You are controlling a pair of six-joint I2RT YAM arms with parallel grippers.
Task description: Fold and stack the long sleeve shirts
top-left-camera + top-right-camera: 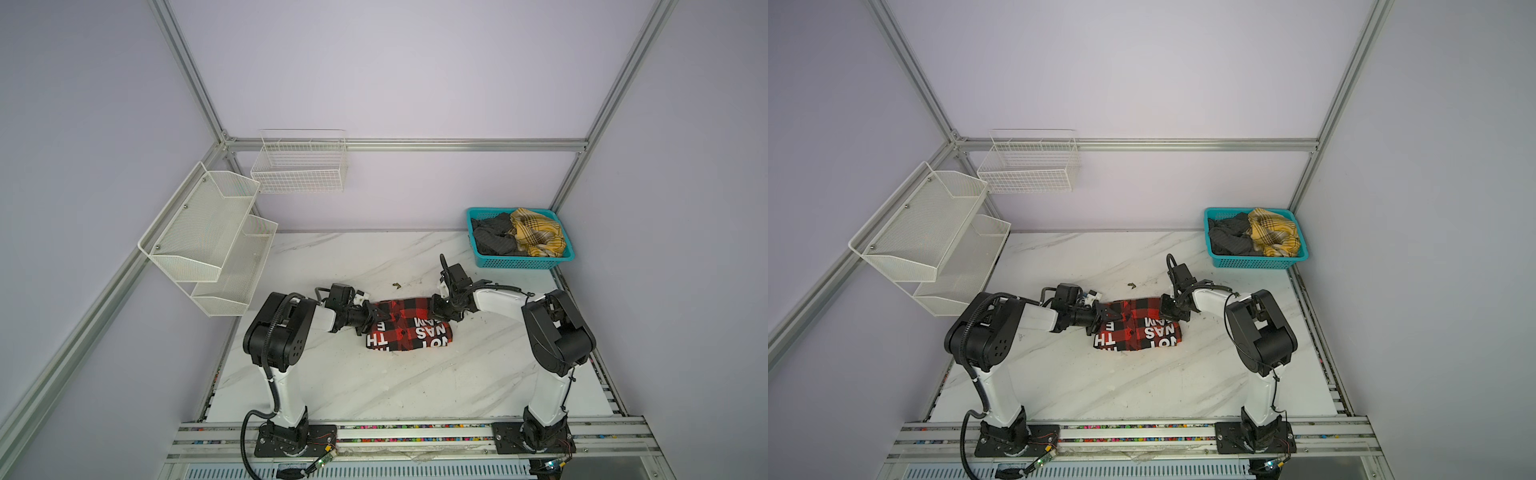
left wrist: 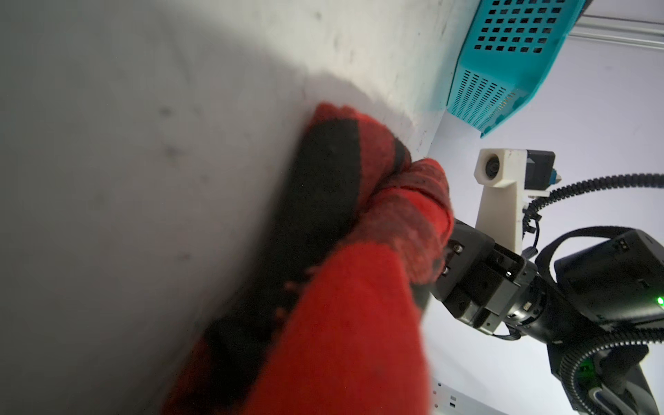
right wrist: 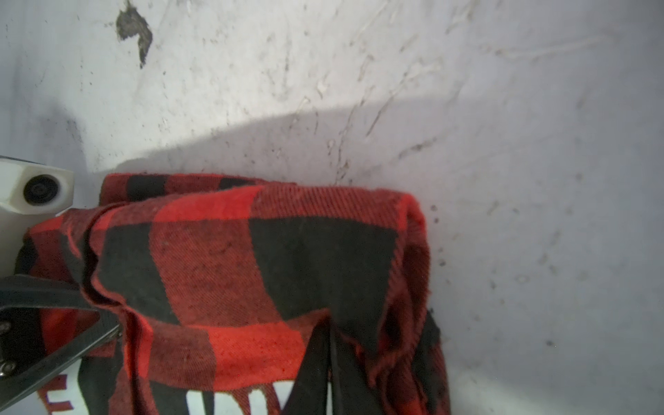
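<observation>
Two grippers flank my flannel shirt (image 1: 405, 328), folded at table (image 1: 374, 386) centre, its white letters (image 1: 429, 332) reading upside-down "NOT", "NAS", "TH". The right gripper (image 3: 330, 345) pinches its 2 o'clock corner. The left gripper (image 1: 368, 320) sits at 9 o'clock, grip I cannot tell.

Red-and-black check shirt (image 1: 405, 328) with white letters, teal basket (image 1: 523, 262), yellow plaid cloth (image 1: 538, 237), grey-veined white table (image 1: 374, 382)
</observation>
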